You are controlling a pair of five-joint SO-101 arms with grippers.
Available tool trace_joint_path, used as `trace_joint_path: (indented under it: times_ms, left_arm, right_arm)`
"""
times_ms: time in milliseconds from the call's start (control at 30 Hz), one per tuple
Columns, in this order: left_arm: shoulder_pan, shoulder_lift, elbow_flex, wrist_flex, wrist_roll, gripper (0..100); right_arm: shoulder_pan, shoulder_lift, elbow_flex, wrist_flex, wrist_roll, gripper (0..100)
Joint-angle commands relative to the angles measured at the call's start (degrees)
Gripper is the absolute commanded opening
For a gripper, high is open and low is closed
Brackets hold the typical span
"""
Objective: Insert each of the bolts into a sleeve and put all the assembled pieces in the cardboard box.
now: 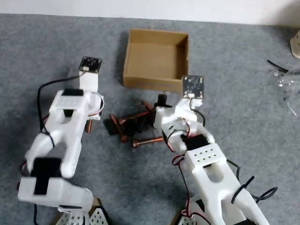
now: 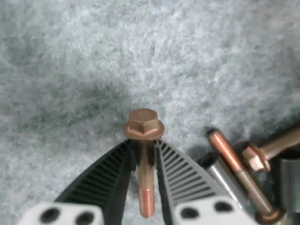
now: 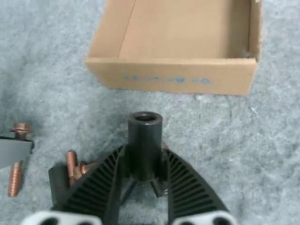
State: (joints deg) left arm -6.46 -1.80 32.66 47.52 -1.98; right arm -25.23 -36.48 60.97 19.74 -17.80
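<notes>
**A:** Where is the bolt?

**B:** In the left claw (image 2: 144,144). The jaws are nearly closed and pinch the bolt (image 2: 145,164) across its shank, just under the hex head. The head pokes out past the fingertips, and the threaded end points back toward the wrist. From above, it sits at about 9 o'clock from the heap (image 1: 133,129) of loose bolts and sleeves on the grey mat (image 1: 243,93).

**A:** And the other claw?

**B:** The right claw (image 3: 144,151) is closed round a black sleeve (image 3: 145,138). It grips the lower half, and the open mouth faces away from the wrist. That one is at about 1 to 2 o'clock from the heap. The cardboard box (image 1: 152,80) lies at 12 o'clock, with no pieces in it.

**A:** How will they handle?

**B:** Both look stiff, small, dense for their size and not fragile. The bolt's smooth shank could twist between the ribbed pads, and the thread should bite better. The sleeve is round and slick, so it may tilt if squeezed off-centre. I'd hold it round the middle and keep the mouth clear, as it is now.

**A:** Any worry?

**B:** The bolt's hold looks fine to me. Its head is free, and the threaded tip is clear of the jaws too. It's already held near the head, so it can probably go in thread-first.
</notes>
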Motion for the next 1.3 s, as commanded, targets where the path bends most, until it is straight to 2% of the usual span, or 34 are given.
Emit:
trace_joint_path:
  times_ms: [0,133,433,667,900,1100,1267]
  left_arm:
    - [0.8,-8.7,3.9,-4.7,0.4,1]
    - [0.7,-15.5,10.2,-8.8,2.7,1]
    - [0.5,-33.4,24.7,-17.4,2.8,1]
    - [0.8,-43.6,32.3,-20.7,2.8,1]
    - [0.8,-44.8,33.1,-21.5,2.8,1]
    - [0.6,-45.0,32.5,-21.5,2.8,0]
    - [0.4,-45.1,25.4,-21.2,2.7,1]
  right_arm:
    - [-0.7,-1.6,-0.4,-2.2,3.3,0.4]
    - [-0.7,-1.7,-0.4,-2.2,3.8,0.4]
    - [-1.5,-1.7,-0.6,-2.3,4.0,0.4]
    - [-1.5,-6.8,0.2,-2.1,4.0,0.4]
    - [-1.4,-22.8,8.0,-2.2,4.2,0.4]
    - [-1.5,-36.5,13.5,-2.2,9.1,0.4]
    - [-1.5,-47.3,18.1,-2.1,12.5,0.4]
